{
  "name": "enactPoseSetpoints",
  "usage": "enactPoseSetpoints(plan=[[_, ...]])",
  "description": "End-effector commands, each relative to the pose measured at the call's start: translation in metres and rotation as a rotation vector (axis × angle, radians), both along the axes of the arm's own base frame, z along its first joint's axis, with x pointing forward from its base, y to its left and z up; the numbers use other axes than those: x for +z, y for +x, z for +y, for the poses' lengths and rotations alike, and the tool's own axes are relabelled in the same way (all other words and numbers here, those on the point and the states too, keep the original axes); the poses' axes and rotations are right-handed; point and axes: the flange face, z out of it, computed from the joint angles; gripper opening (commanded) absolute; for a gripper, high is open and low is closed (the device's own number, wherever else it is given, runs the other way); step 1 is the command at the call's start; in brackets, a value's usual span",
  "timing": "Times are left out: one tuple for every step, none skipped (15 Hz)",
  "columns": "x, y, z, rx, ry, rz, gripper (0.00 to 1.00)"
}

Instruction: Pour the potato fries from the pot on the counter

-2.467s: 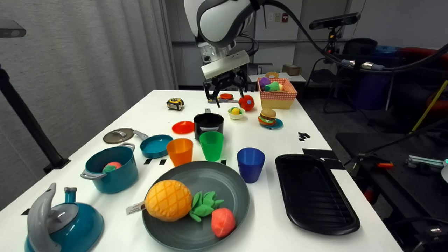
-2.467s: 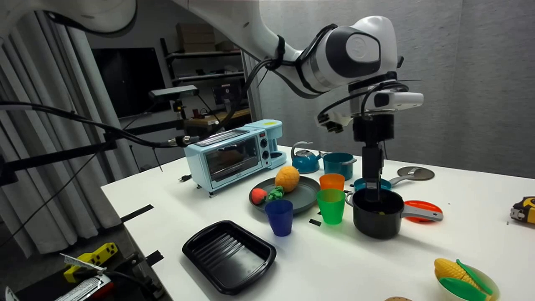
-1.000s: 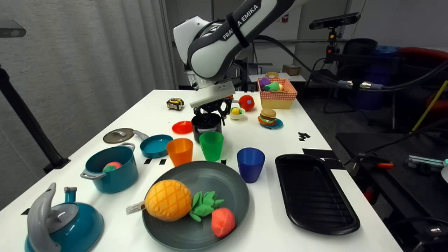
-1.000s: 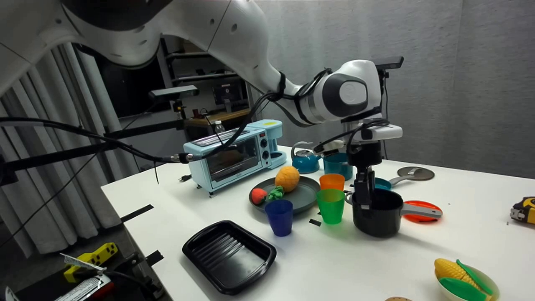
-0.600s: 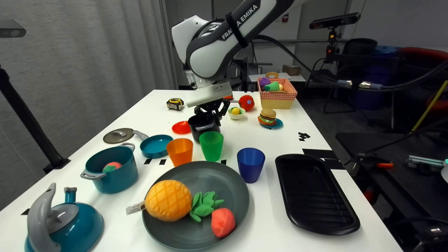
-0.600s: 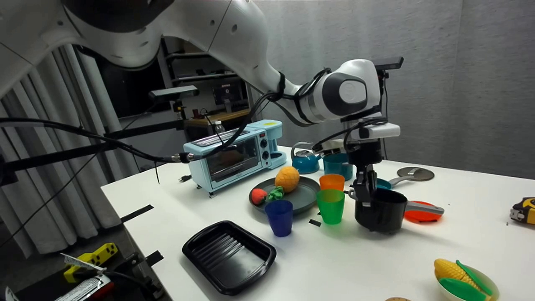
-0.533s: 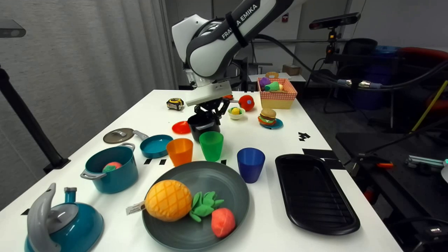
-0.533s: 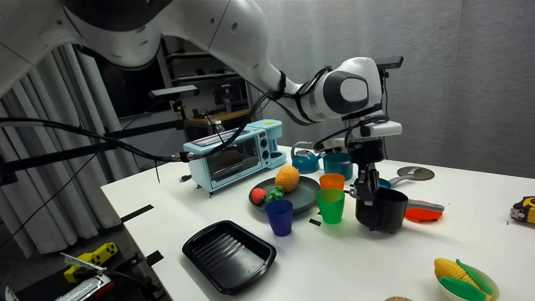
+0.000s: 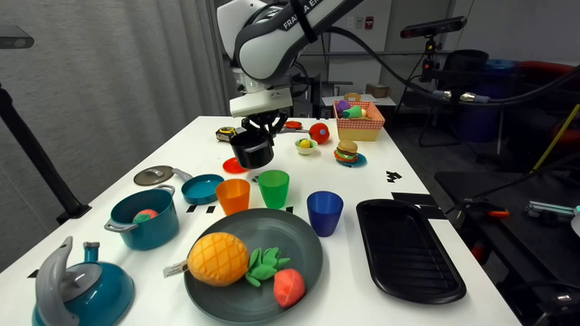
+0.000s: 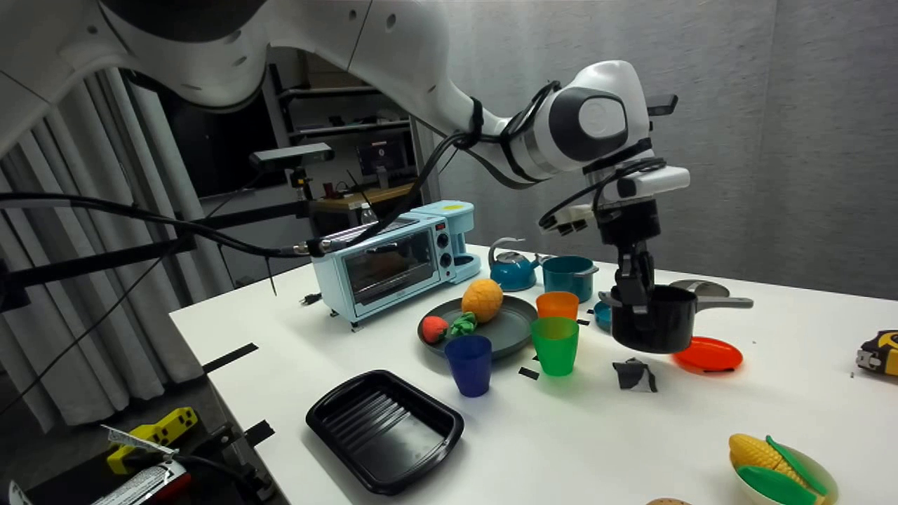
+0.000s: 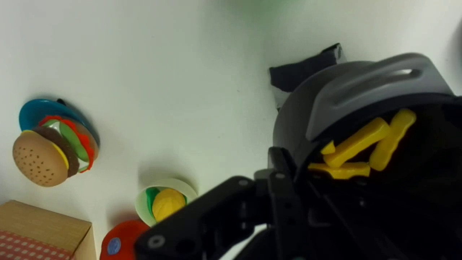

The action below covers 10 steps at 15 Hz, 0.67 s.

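The small black pot (image 10: 670,326) hangs above the white counter (image 10: 561,438), nearly level, its grey handle toward the tape measure. My gripper (image 10: 642,303) is shut on the pot's wall at the rim, one finger outside; the finger inside is mostly hidden. In the wrist view several yellow potato fries (image 11: 355,142) lie inside the pot, whose dark interior hides the rest. The pot (image 9: 252,151) also shows in the air beyond the orange and green cups, its opening tipped slightly.
Near the pot stand a green cup (image 10: 556,347), an orange cup (image 10: 558,306) and a blue cup (image 10: 470,365). A red plate (image 10: 710,354) and crumpled black tape (image 10: 631,374) lie beneath it. Further off are a black tray (image 10: 386,428), a grey plate (image 9: 267,231) and a teal pot (image 9: 147,219).
My gripper came down to the pot, closed on its rim and lifted it off the counter. The black tape that was under it now shows.
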Motion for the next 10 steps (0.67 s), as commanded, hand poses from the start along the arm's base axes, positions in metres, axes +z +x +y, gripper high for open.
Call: enactPoseSetpoints(plan=[[0.044, 0.009, -0.011, 0.105, -0.086, -0.054, 0.01], [0.053, 0.011, -0.010, 0.144, -0.124, -0.061, 0.01], [0.061, 0.013, -0.009, 0.181, -0.169, -0.059, 0.01], [0.068, 0.015, -0.009, 0.210, -0.209, -0.065, 0.01], [0.076, 0.015, -0.013, 0.240, -0.250, -0.066, 0.01], [0.082, 0.015, -0.015, 0.273, -0.289, -0.071, 0.01], [0.088, 0.016, -0.015, 0.308, -0.325, -0.078, 0.01], [0.091, 0.017, -0.014, 0.346, -0.361, -0.088, 0.01], [0.092, 0.016, -0.011, 0.387, -0.393, -0.099, 0.01], [0.093, 0.017, -0.008, 0.426, -0.425, -0.113, 0.01]])
